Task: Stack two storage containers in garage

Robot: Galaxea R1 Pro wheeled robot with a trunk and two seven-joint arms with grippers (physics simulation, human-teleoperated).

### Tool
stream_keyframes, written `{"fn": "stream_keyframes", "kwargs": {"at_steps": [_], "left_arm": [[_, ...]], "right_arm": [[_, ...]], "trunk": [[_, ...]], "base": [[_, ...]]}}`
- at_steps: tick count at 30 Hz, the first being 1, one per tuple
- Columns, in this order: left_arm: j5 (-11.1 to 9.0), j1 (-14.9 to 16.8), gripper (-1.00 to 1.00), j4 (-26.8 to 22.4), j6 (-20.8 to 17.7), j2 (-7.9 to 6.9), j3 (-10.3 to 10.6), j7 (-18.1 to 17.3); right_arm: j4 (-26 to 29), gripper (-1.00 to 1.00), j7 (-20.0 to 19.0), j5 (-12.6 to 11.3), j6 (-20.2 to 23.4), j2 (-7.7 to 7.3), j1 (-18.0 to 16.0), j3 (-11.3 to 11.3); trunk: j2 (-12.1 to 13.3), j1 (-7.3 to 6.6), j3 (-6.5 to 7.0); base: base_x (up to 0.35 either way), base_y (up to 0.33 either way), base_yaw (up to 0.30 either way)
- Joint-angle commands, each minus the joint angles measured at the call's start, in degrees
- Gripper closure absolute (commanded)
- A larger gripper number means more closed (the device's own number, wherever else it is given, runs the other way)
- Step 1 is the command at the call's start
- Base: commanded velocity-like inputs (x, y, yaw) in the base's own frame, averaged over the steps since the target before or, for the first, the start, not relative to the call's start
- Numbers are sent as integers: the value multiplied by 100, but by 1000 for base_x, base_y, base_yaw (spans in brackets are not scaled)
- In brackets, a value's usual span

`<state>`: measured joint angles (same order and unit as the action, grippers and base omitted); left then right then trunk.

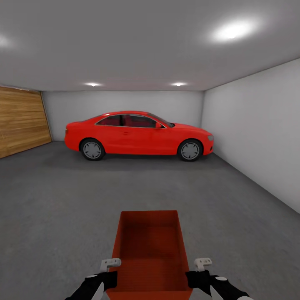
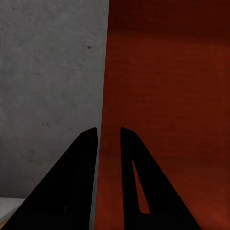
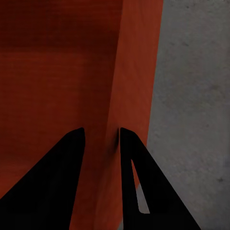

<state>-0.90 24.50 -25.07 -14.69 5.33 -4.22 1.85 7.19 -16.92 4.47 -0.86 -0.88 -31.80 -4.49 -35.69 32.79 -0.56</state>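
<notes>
One orange-red storage container (image 1: 150, 246) sits low in front of me in the head view, open side up, over the dark grey concrete floor (image 1: 62, 200) of the garage. My left gripper (image 1: 111, 275) is shut on its left wall, one black finger (image 2: 76, 182) outside and the other inside the container (image 2: 167, 96). My right gripper (image 1: 192, 276) is shut on the right wall in the same way, as the right wrist view shows with the gripper (image 3: 101, 132) astride the container's wall (image 3: 134, 72). I cannot tell whether the bin touches the floor.
A red car (image 1: 137, 134) stands side-on at the far end. A wood-panelled door (image 1: 21, 121) fills the left wall and a pale grey wall (image 1: 258, 137) runs along the right. A wide stretch of concrete lies between me and the car.
</notes>
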Motion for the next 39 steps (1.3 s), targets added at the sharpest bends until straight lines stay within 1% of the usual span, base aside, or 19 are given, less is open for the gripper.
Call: {"fn": "stream_keyframes", "kwargs": {"at_steps": [1,12,25,33,39], "left_arm": [[118,2,100,-24,215,-102,0,157],[123,2,100,-24,219,-102,0,157],[119,2,100,-24,213,-102,0,157],[119,2,100,-24,212,-103,0,157],[122,2,100,-24,213,-102,0,157]], "right_arm": [[-25,100,-30,72,-15,0,-2,176],[-25,100,-30,72,-12,0,-2,176],[-25,100,-31,72,-13,0,-2,176],[-25,100,-30,72,-13,0,-2,176],[-25,100,-30,72,-11,0,-2,176]], "trunk": [[-6,2,-6],[-6,2,-6],[-6,2,-6],[-6,2,-6],[-6,2,-6]], "base": [[0,0,0],[0,0,54],[1,0,5],[186,0,0],[55,0,0]]}}
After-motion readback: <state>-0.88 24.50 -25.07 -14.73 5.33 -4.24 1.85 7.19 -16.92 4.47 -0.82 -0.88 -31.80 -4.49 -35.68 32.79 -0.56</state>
